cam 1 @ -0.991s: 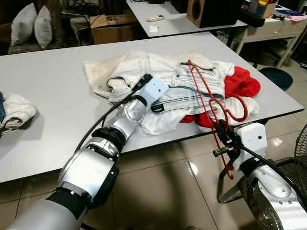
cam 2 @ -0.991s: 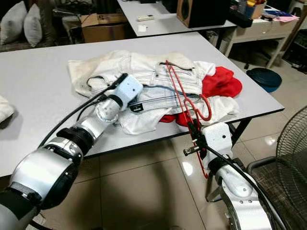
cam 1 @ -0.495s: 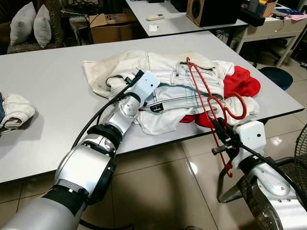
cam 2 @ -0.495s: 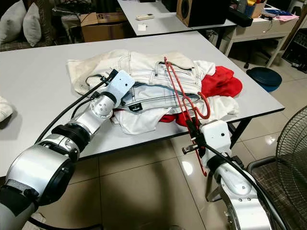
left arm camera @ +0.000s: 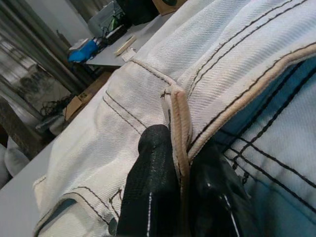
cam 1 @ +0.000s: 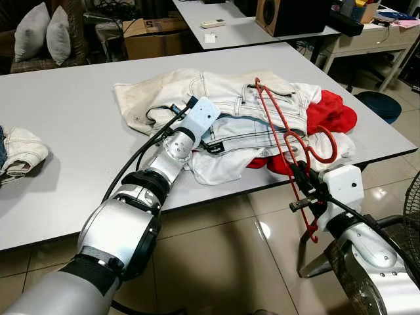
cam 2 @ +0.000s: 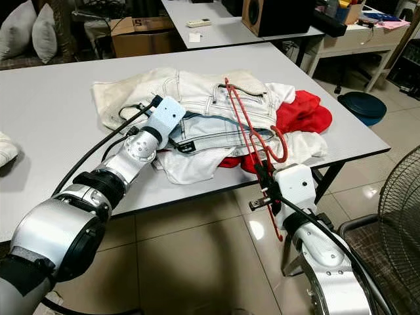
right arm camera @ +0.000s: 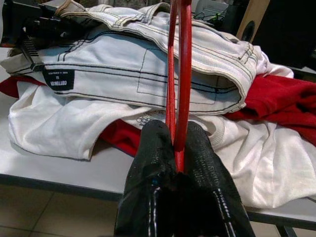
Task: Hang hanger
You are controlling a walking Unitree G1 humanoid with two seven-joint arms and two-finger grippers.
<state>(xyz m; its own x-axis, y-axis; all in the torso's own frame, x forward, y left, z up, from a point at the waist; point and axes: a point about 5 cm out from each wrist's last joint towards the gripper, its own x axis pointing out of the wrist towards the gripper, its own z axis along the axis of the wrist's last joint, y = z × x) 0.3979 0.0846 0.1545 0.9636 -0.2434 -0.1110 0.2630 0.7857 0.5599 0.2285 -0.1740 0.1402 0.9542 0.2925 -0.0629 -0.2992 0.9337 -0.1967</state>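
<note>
Gripping the red hanger [cam 1: 283,134] low on its wire, the right gripper [cam 1: 303,185] is sitting just off the near table [cam 1: 65,131] edge, fingers clamped on the 2 red strands as the right wrist view is showing. The hanger's long axis is running away from that gripper, up and across the white jeans [cam 1: 216,105], with its hook [cam 1: 325,147] curling beside the red cloth [cam 1: 331,111]. The left gripper [left arm camera: 180,192] is pinching a seam of the jeans, at the garment's near-left side, so the opening is lying between the 2 arms; the right arm is nearer the hanger. A black label [right arm camera: 61,79] on the jeans is carrying white writing, too small to read.
</note>
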